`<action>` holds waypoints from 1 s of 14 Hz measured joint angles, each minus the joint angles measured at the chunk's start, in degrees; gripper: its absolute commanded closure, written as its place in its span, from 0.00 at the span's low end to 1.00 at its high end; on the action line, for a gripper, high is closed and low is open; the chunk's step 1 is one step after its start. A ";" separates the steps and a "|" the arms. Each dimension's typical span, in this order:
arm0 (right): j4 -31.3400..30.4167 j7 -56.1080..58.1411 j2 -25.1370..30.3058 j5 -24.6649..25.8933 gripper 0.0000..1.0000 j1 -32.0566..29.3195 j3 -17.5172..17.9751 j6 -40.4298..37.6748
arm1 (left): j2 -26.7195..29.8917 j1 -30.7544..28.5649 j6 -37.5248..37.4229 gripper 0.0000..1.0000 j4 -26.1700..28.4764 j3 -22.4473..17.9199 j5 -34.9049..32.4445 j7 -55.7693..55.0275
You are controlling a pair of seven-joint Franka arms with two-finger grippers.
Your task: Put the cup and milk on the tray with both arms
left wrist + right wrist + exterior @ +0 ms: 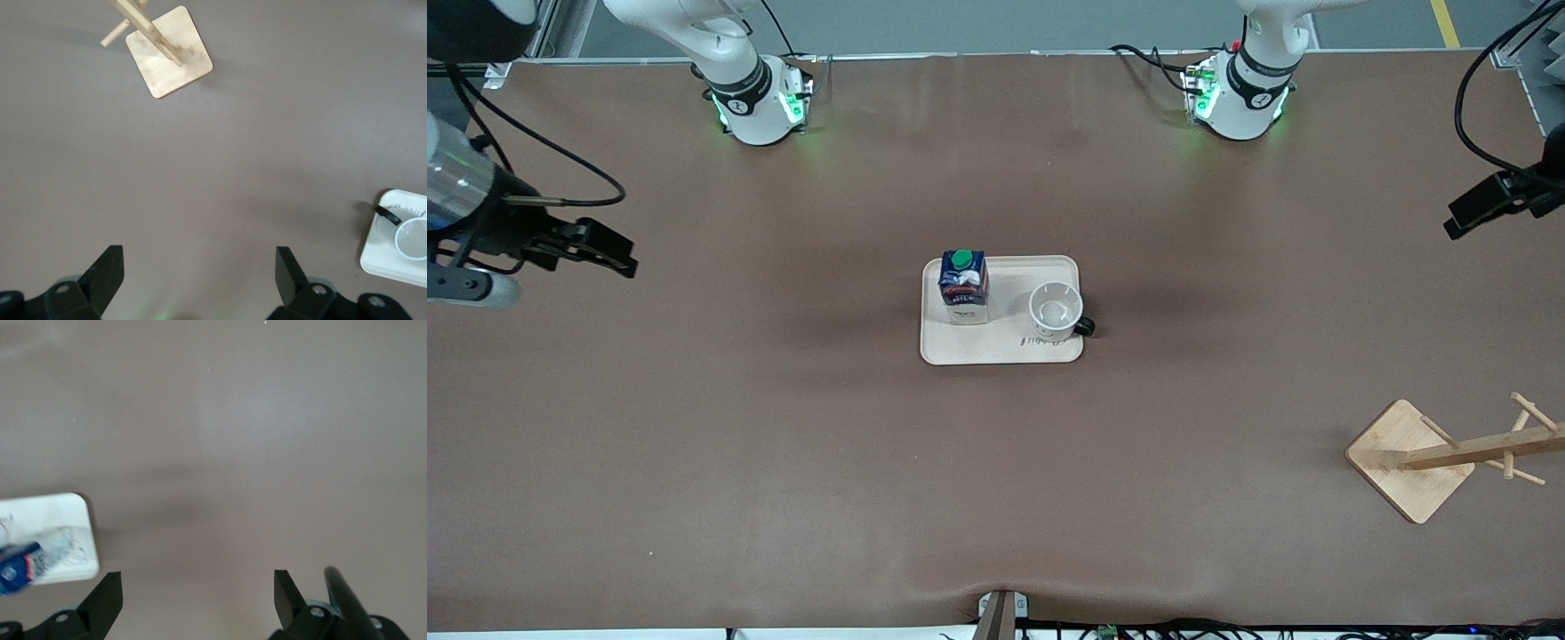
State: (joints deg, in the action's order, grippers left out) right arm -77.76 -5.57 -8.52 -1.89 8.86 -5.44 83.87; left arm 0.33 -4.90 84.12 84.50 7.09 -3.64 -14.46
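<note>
Wooden stand (1409,460) nearest front camera, at left arm's end of table, pegs sticking out; tray (1001,348) flat in middle of table; cup (1056,311) upright on tray, toward left arm's end, black handle poking over tray edge; milk (964,286) upright on tray beside cup, toward right arm's end, green cap on top; left gripper (200,273) up over bare table, fingers wide apart, holding nothing; right gripper (198,597) up over bare table, fingers wide apart, holding nothing.
</note>
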 measured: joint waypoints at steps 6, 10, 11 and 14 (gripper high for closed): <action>-4.83 13.95 2.14 0.34 0.00 -8.47 -0.21 1.85 | 1.89 1.73 0.39 0.00 3.37 -0.48 0.07 0.00; -4.83 13.98 3.73 2.08 0.00 -8.18 1.02 1.34 | 2.15 1.67 0.47 0.00 4.11 -0.83 2.66 0.00; -4.84 13.98 4.16 2.12 0.00 -8.09 1.31 0.80 | 2.36 1.55 0.39 0.00 4.14 -0.99 2.88 0.00; -4.90 13.98 4.44 2.12 0.00 -8.15 1.28 0.55 | 3.30 0.05 -0.90 0.00 4.14 -1.30 3.19 1.08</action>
State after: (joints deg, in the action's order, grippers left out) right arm -82.66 8.42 -4.08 0.23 0.71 -4.16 84.42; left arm 3.63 -4.85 83.22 88.64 5.79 -0.45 -13.38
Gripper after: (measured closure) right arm 0.000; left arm 0.000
